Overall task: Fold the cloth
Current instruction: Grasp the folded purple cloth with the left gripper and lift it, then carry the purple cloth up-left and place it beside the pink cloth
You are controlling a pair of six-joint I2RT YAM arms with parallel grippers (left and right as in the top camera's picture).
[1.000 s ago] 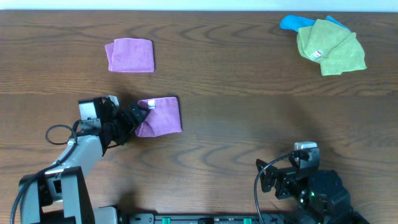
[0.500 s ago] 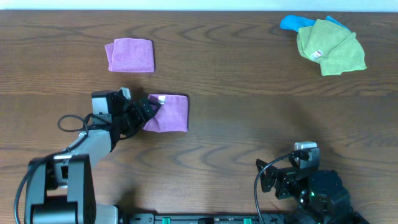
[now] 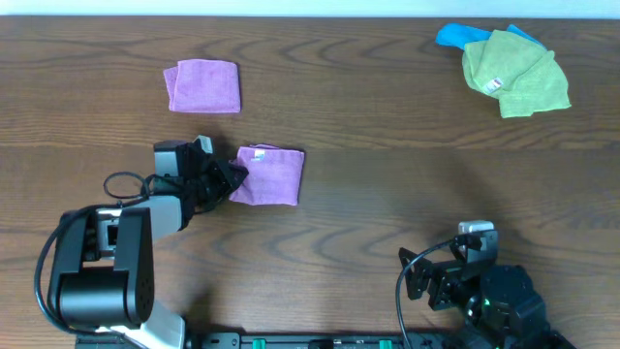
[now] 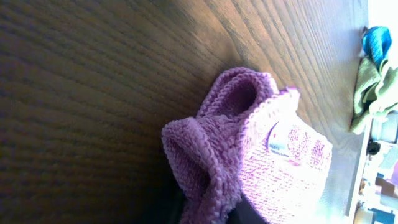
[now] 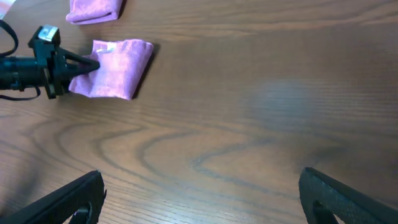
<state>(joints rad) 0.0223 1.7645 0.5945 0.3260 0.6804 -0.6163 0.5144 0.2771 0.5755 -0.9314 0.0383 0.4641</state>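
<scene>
Grasp: left pincer (image 3: 234, 175) clamping cloth (image 3: 274, 175) by its left edge, cloth stretching rightward from tips; right pincer (image 5: 202, 180) resting with fingers apart, well away from cloth, so left arm is sitting nearer.

The overhead view is lit evenly and softly from above and is sharp from edge to edge, with only thin, faint shadows and a dull sheen on the brown table (image 3: 407, 194). The left wrist view is harsh in contrast: the wood at the left sinks into deep shade, while the cloth (image 4: 249, 155) glares, its far side washed out almost to white, and the distant right edge is blurred. In the right wrist view a pale patch of reflected light lies right of centre, and the dark fingers (image 5: 68, 199) of the right gripper (image 5: 202, 180) are out of focus.
</scene>
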